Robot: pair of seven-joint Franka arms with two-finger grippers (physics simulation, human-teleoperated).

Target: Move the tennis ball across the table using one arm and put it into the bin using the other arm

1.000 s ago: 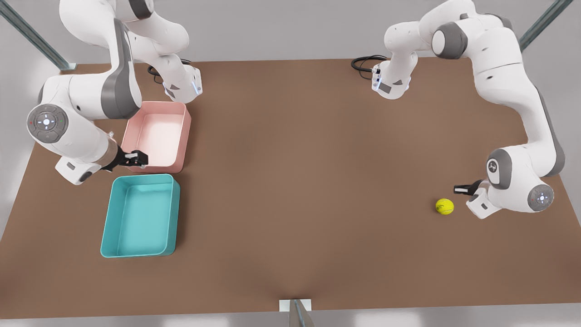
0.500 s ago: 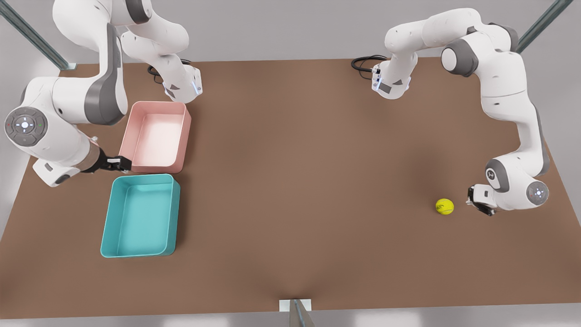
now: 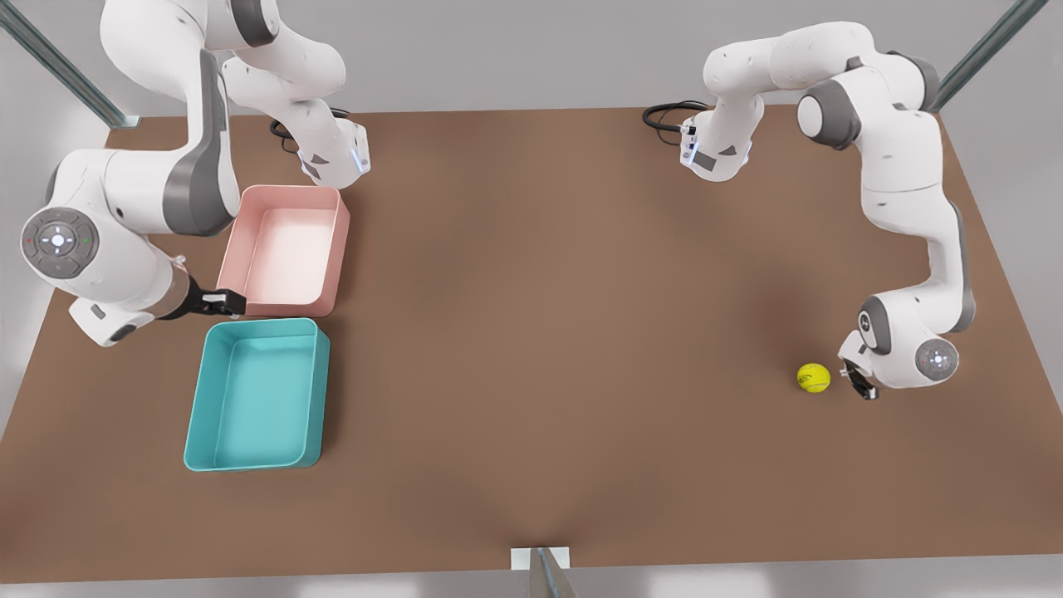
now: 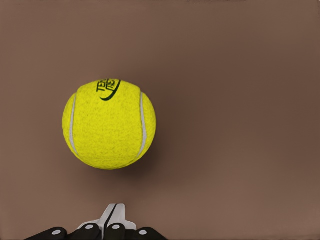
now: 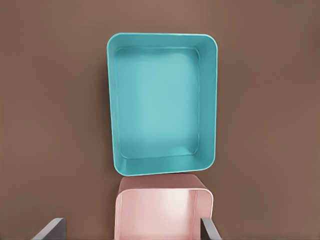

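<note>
The yellow-green tennis ball [image 3: 814,378] [image 4: 109,125] rests on the brown table [image 3: 548,332] near the front view's right side. My left gripper [image 3: 860,384] [image 4: 114,216] is low beside it, on the side toward the front view's right edge. It is a short gap away from the ball, and its fingertips are shut together on nothing. The teal bin [image 3: 199,390] [image 5: 162,100] lies empty at the front view's left. My right gripper [image 3: 226,302] [image 5: 130,231] hovers open above the gap between the bin and the pink tray, holding nothing.
An empty pink tray [image 3: 286,249] [image 5: 162,215] sits just behind the teal bin, their short walls almost touching. Both arm bases [image 3: 332,158] [image 3: 714,149] and black cables stand at the table's far edge. A wide stretch of bare table separates ball and bin.
My left gripper swung down and in toward the ball and now sits low beside it. My right gripper pulled back toward the front view's left, off the pink tray's corner. The ball stayed put.
</note>
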